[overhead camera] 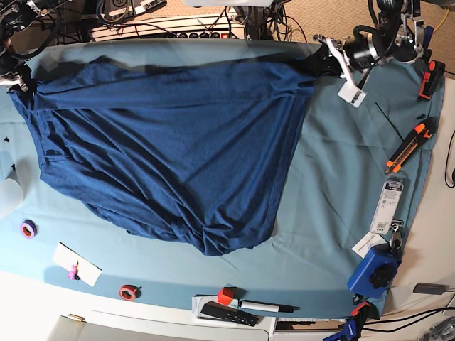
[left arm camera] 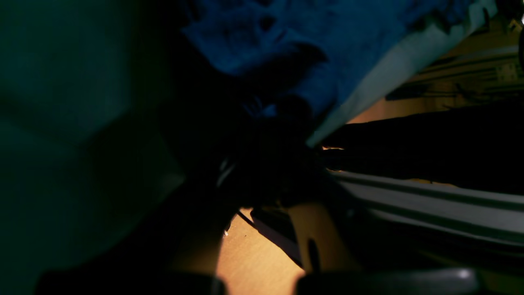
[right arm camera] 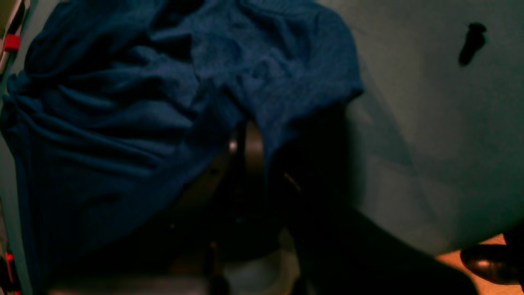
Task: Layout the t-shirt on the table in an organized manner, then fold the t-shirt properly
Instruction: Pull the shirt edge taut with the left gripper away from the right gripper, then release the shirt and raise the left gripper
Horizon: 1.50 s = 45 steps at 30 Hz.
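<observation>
Across the table (overhead camera: 334,185), the t-shirt (overhead camera: 170,149) (wrinkled), 2 corners pinched by left tool (overhead camera: 318,62) and right tool (overhead camera: 21,84).

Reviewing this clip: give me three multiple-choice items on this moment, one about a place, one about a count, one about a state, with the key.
1. Where does the orange utility knife lie?
A. On the t-shirt
B. On the table's bare cloth, at the base view's right
C. Beside the purple tape roll

2. How many garments are on the table?
A. One
B. Two
C. Three

3. How does the t-shirt lie?
A. Neatly folded
B. Stretched between the left gripper and right gripper, wrinkled
C. In a ball

Key: 1 B, the knife lies clear of the shirt; 2 A, only the navy shirt; 3 B, both closed grippers hold its far corners.
</observation>
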Available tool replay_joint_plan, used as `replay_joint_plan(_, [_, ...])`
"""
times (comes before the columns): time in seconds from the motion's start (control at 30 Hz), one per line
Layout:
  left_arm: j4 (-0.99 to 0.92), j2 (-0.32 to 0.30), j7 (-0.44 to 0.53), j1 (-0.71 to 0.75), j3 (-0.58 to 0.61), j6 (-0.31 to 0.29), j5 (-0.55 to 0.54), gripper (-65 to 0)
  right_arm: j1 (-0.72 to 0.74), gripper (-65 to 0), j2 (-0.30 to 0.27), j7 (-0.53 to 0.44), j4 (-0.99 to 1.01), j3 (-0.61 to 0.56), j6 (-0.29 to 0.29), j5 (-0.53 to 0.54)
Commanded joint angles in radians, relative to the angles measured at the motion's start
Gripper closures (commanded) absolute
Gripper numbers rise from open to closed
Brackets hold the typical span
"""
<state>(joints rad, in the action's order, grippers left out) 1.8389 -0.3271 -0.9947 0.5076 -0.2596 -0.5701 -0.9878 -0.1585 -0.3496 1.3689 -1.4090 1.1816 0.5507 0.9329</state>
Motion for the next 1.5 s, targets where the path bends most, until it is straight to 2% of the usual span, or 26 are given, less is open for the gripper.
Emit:
replay_joint_plan(0.0, [0.019,-0.008,0.014,0.008,-0.016,-0.008,-0.034,0.0,0.001,0.0,-0.034,-0.018,-0.018,0.003,0.007,0.016])
replay_joint_plan(0.2, [0.021,-0.008,-0.009,0.011,-0.071,-0.008,-0.038,0.0,0.001,0.0,-0.064,-0.021,-0.018,0.003,0.007,0.009])
replay_joint_plan(0.6, [0.021,-0.008,-0.023,0.014,-0.072,-0.008,-0.037,0.0,0.000,0.0,-0.065,-0.005,-0.018,0.003,0.007,0.007])
replay_joint_plan(0.73, [0.021,-0.008,-0.030,0.013,-0.072,-0.008,-0.022,-0.9,0.000,0.0,-0.065,0.000,-0.018,0.003,0.010,-0.058])
replay_joint_plan(0.8, [0.021,-0.008,-0.031,0.014,-0.072,-0.008,-0.006,-16.7,-0.003,-15.5,-0.063,-0.003,-0.018,0.003,0.020,-0.072])
replay_joint_plan(0.83, [0.021,-0.008,-0.031,0.014,-0.072,-0.007,-0.006,-22.8,-0.008,-22.3,-0.063,-0.009,-0.018,0.003,0.021,-0.074])
replay_joint_plan(0.87, [0.021,-0.008,-0.031,0.014,-0.072,-0.006,-0.006,-26.0,-0.011,-26.3,-0.064,-0.017,-0.018,0.003,0.021,-0.074])
replay_joint_plan(1.47, [0.021,-0.008,-0.027,0.013,-0.073,-0.005,-0.007,-26.1,-0.013,-27.0,-0.063,-0.035,-0.018,0.003,0.021,-0.074])
